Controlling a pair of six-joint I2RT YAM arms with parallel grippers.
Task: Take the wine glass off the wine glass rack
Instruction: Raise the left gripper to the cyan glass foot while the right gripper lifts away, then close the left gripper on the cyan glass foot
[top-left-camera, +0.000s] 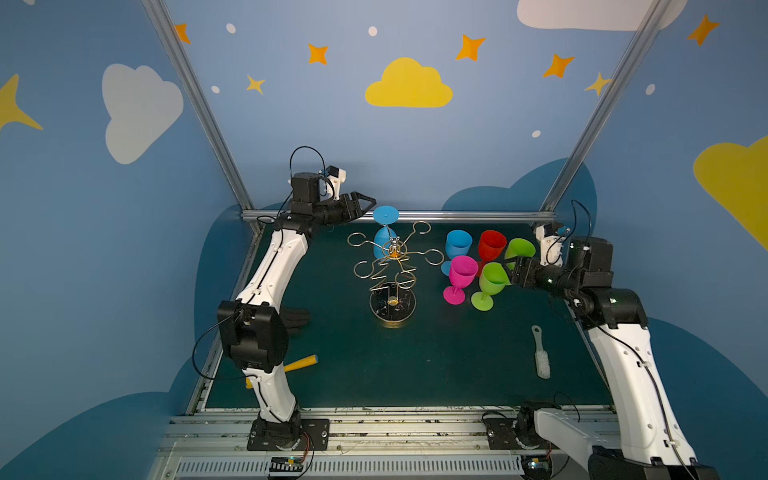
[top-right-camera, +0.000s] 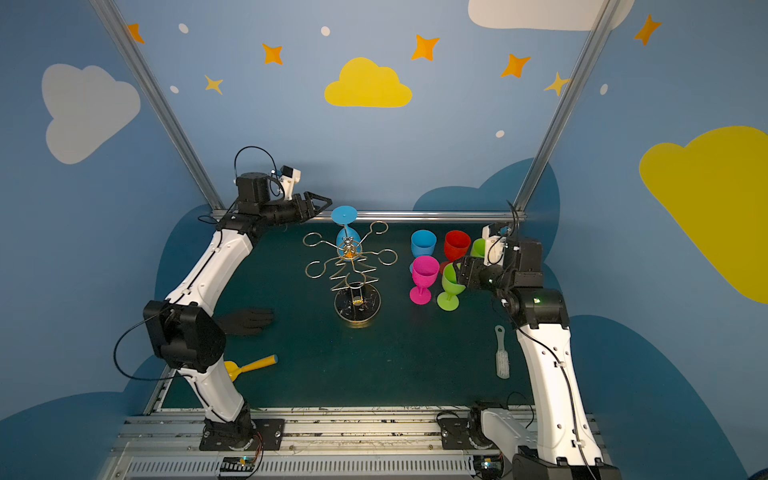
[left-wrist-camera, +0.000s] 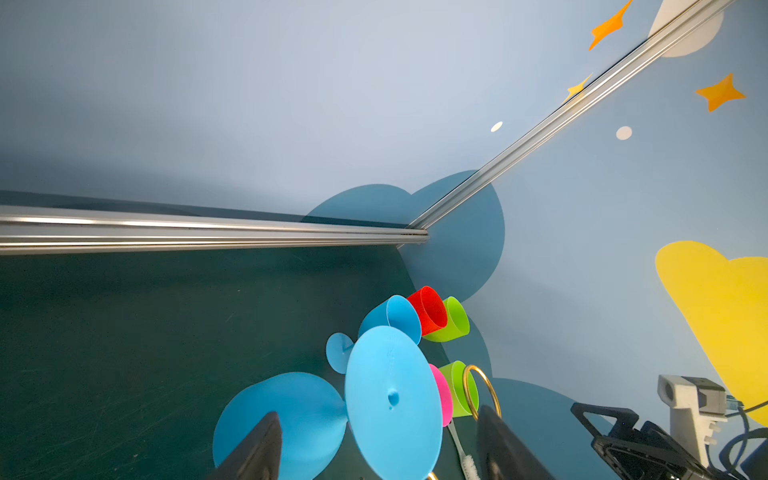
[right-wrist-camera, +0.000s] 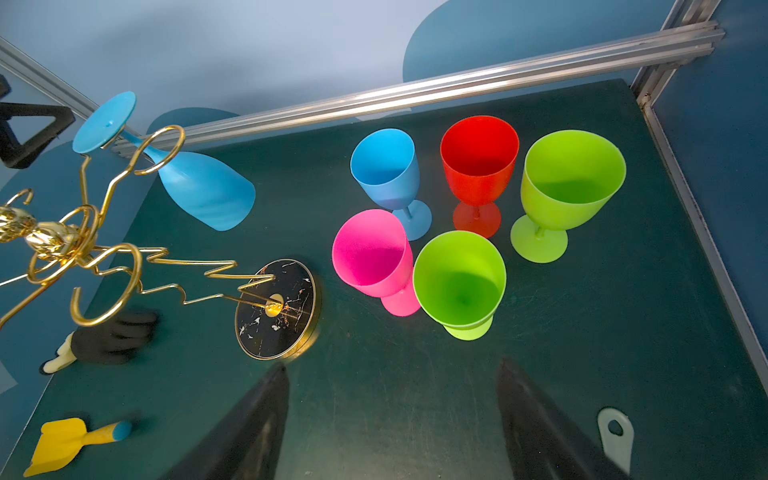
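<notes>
Found left gripper (left-wrist-camera: 378, 413) spread wide, gripping nothing, foot of blue wine glass (right-wrist-camera: 199, 189) just ahead of its fingertips. Saw that glass hanging upside down in a far-side loop of the rack (top-left-camera: 382, 309). Noted right gripper (right-wrist-camera: 393, 365) likewise wide and empty, right of the rack, beside five standing glasses (top-left-camera: 462, 270).

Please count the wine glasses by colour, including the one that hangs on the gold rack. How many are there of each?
Blue: 2 (hanging blue glass on the rack, standing blue glass)
Green: 2 (front green glass, back green glass)
Red: 1 (red glass)
Pink: 1 (pink glass)
Total: 6
</notes>
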